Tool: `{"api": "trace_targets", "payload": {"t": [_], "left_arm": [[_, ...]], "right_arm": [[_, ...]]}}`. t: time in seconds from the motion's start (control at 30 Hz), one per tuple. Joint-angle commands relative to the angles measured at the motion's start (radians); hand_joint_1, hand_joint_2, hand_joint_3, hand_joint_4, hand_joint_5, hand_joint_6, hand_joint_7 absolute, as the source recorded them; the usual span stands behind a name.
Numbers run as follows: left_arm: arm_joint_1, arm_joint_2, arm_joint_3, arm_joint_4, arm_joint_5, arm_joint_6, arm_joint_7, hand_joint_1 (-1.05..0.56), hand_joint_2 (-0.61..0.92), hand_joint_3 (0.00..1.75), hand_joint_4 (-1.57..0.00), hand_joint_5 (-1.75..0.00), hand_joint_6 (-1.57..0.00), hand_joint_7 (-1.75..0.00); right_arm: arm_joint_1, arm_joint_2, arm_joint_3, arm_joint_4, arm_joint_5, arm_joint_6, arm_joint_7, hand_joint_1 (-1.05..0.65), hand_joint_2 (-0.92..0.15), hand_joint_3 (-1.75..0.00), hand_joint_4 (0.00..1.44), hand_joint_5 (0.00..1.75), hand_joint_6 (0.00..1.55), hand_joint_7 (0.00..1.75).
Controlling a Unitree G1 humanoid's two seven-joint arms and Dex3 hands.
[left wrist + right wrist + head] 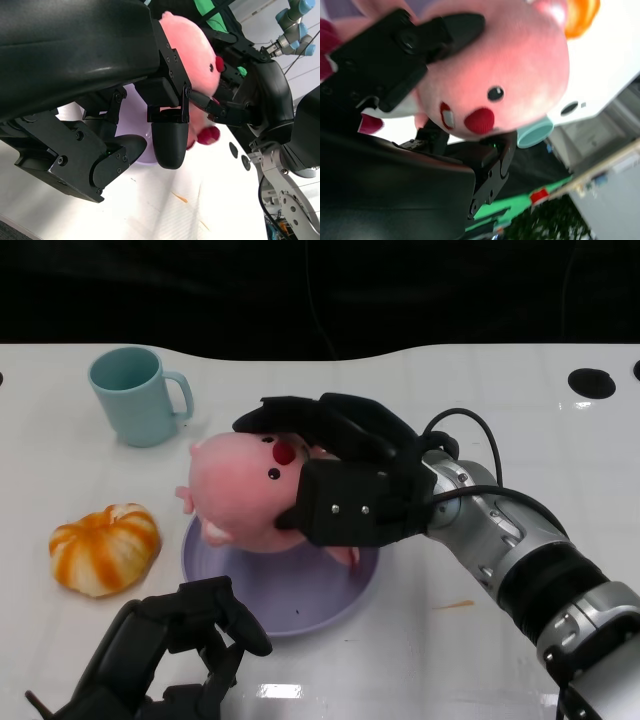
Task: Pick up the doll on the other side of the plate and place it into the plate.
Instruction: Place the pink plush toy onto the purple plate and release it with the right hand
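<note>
A pink plush doll (pixel 245 490) with black eyes and a red nose hangs over the far part of the lavender plate (pixel 300 605). My right hand (pixel 345 470) grips it from the right, fingers wrapped over its head and body. The right wrist view shows the doll (pixel 515 70) filling the frame between the black fingers (pixel 415 50). My left hand (pixel 165 650) hovers at the table's near edge, just before the plate, fingers curled in with nothing in them. In the left wrist view the doll (pixel 192 50) shows beyond my left fingers (pixel 167 142).
A teal mug (pixel 135 395) stands at the back left. An orange-and-white bread bun lies left of the plate. Dark round holes (pixel 592 382) mark the table's far right. A small orange smear (pixel 455 604) lies right of the plate.
</note>
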Motion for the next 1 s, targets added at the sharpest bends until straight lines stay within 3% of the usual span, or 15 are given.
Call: {"api": "trace_targets", "payload": {"t": [0.03,0.33,0.63,1.0], "left_arm": [[-0.013,0.010,0.006,0.014,0.009,-0.018,0.020,-0.03,0.51,1.12,-0.78,-1.59,-0.81,-1.24],[-0.015,0.009,0.007,0.019,0.003,-0.018,0.016,-0.04,0.51,1.13,-0.77,-1.59,-0.81,-1.24],[-0.017,0.013,0.013,0.037,-0.011,-0.043,0.010,-0.06,0.51,1.13,-0.77,-1.59,-0.81,-1.25],[-0.011,0.016,0.023,0.038,-0.020,-0.047,0.006,-0.05,0.51,1.14,-0.77,-1.57,-0.81,-1.24]], "right_arm": [[-0.034,-0.017,0.006,-0.025,0.002,-0.002,0.037,-0.82,-0.92,-0.23,0.02,0.25,0.13,0.00],[-0.033,-0.042,0.037,-0.088,-0.032,0.020,0.088,-0.96,-0.92,-0.28,0.00,0.06,0.04,0.01],[-0.009,-0.074,0.035,-0.167,-0.026,0.029,0.119,-0.95,-0.92,-0.26,0.02,0.08,0.06,0.02],[0.141,-0.188,-0.014,-0.400,0.027,-0.004,0.151,-0.88,-0.92,-0.24,0.09,0.15,0.11,0.04]]}}
